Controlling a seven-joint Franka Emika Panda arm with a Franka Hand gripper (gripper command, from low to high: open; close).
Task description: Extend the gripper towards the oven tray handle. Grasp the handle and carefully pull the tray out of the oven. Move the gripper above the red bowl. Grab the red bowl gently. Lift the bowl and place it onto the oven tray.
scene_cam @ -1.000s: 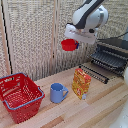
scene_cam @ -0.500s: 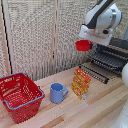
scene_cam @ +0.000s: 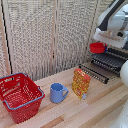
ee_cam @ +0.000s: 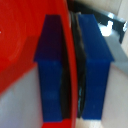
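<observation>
Your claw [ee_cam: 74,70], the two blue-tipped fingers [ee_cam: 52,70] on the white arm, is clenched on the rim of the small shallow red bowl [scene_cam: 97,48]; in the wrist view the thin red wall runs straight between the two blue pads. In the exterior view the bowl hangs in the air, clear of the wooden surface [scene_cam: 95,107], just beside the front of the flat dark wire tray [scene_cam: 111,60] that sticks out of the dark oven [scene_cam: 121,54]. You should judge the bowl light, rigid and probably smooth plastic, so a pinch on the rim holds but lets it tilt or slip; keep the grip gentle and level. The orange carton [scene_cam: 81,83] near the blue mug [scene_cam: 57,93] carries print, too blurred for you to read; no other writing shows
</observation>
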